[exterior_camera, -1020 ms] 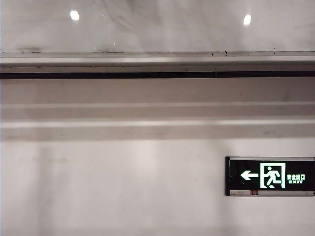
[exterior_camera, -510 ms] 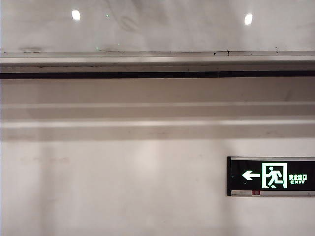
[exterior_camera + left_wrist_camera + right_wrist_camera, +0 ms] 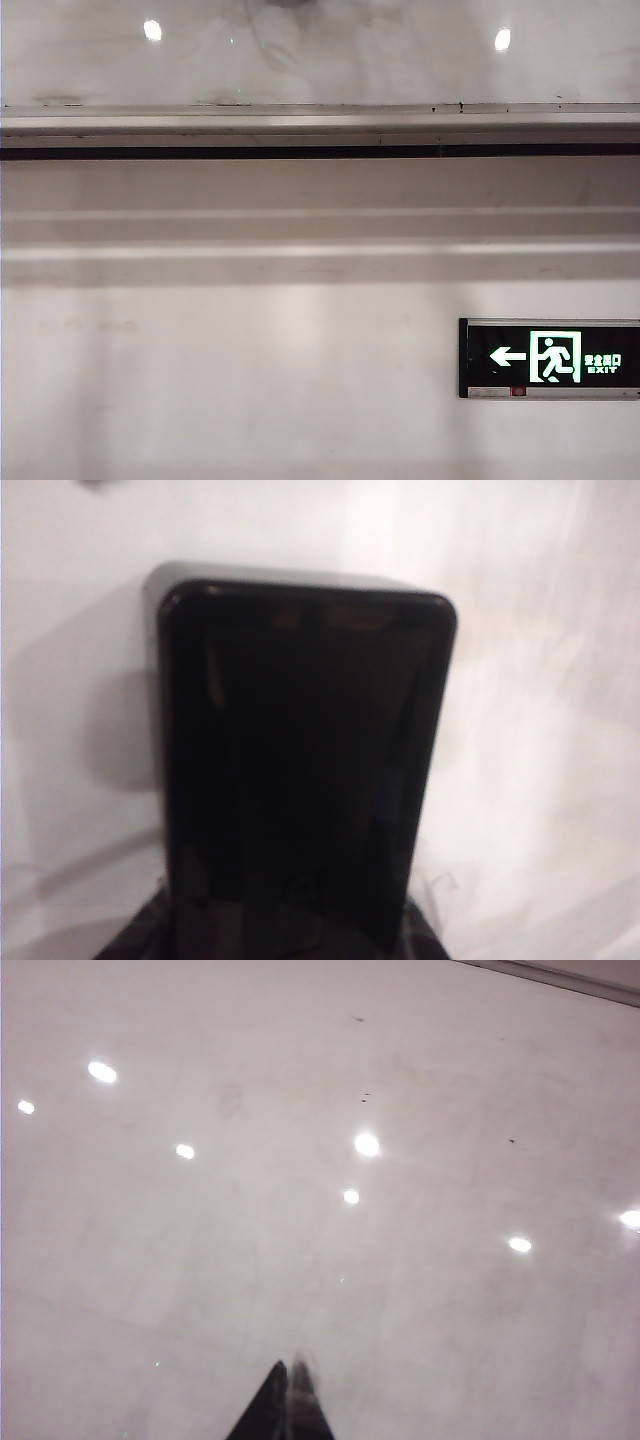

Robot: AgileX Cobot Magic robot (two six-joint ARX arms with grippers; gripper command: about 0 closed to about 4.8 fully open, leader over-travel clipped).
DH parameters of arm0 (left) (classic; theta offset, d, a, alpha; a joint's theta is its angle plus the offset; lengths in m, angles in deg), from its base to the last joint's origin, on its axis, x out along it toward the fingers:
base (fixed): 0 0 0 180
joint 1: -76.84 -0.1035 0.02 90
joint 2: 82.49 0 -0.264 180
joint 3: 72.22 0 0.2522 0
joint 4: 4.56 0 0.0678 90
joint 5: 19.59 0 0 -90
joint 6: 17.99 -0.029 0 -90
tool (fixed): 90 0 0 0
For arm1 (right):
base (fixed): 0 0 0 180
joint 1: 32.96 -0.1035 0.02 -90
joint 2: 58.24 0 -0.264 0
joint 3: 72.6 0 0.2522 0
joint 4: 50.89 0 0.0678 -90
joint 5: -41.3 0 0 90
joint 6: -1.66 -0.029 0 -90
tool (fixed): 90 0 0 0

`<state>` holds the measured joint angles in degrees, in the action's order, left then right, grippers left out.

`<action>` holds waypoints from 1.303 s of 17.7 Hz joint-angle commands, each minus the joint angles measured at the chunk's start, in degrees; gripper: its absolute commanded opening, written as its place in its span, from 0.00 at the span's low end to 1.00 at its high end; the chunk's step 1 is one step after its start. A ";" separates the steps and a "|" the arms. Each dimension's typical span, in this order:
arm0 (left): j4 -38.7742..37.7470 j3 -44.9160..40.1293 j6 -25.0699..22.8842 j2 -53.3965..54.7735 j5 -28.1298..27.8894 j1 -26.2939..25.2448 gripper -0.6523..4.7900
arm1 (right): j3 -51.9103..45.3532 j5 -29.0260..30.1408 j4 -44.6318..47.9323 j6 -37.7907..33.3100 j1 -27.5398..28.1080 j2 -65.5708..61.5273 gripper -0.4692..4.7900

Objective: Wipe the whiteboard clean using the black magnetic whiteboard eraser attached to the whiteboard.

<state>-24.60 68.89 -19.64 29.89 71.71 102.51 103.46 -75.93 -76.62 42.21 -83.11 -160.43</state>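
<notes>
One eraser, and it is already in my hand: the black magnetic whiteboard eraser (image 3: 305,770) fills my left wrist view, its near end sunk between the jaws of my left gripper (image 3: 280,935), which clamp it at about half their spread. So the fetching is done, I judge, and the wiping itself is under way or about to be. The whiteboard (image 3: 330,60) is not clean: grey smears show near the middle of its strip above the silver-grey rail (image 3: 300,120) in the exterior view, and faint scuffs and a few dark specks dot the panel in the right wrist view. How much has been cleared I cannot tell.

The eraser's long axis runs straight out from my left gripper, its rounded far end pointing away from the wrist, with the board close behind it; whether it presses on the surface I cannot tell.

My right gripper (image 3: 285,1400) hangs in front of the board, jaws pinched together on nothing.
</notes>
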 commanded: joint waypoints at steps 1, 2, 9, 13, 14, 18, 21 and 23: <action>3.06 2.58 1.68 -0.52 -1.55 -1.53 0.32 | 0.17 0.09 0.37 -0.07 -0.13 0.35 0.08; 2.84 3.02 1.75 -0.52 -1.55 -1.62 0.32 | 0.17 0.09 0.35 -0.07 -0.13 0.35 0.08; -6.10 9.66 6.47 -0.57 -7.74 -5.99 0.32 | 0.17 0.09 0.20 -0.07 -0.13 0.35 0.08; -11.82 11.85 6.34 -0.57 -5.09 -5.81 0.32 | 0.17 0.07 0.17 -0.07 -0.13 0.35 0.08; -14.99 11.82 6.16 -0.55 -4.55 -4.87 0.32 | 0.17 0.09 0.17 -0.07 -0.13 0.35 0.08; -18.18 11.78 3.06 -0.13 -4.52 -1.79 0.32 | 0.17 0.09 0.13 -0.31 -0.13 0.35 0.08; -17.16 11.80 2.08 0.22 -4.50 0.26 0.32 | 0.17 0.11 0.09 -0.50 -0.15 0.35 0.08; -15.47 11.80 2.38 0.61 -4.28 0.33 0.32 | 0.17 0.07 -0.07 -0.50 -0.17 0.35 0.08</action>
<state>-42.85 80.32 -17.10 30.90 66.81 102.97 103.48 -75.93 -77.04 41.97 -83.20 -160.41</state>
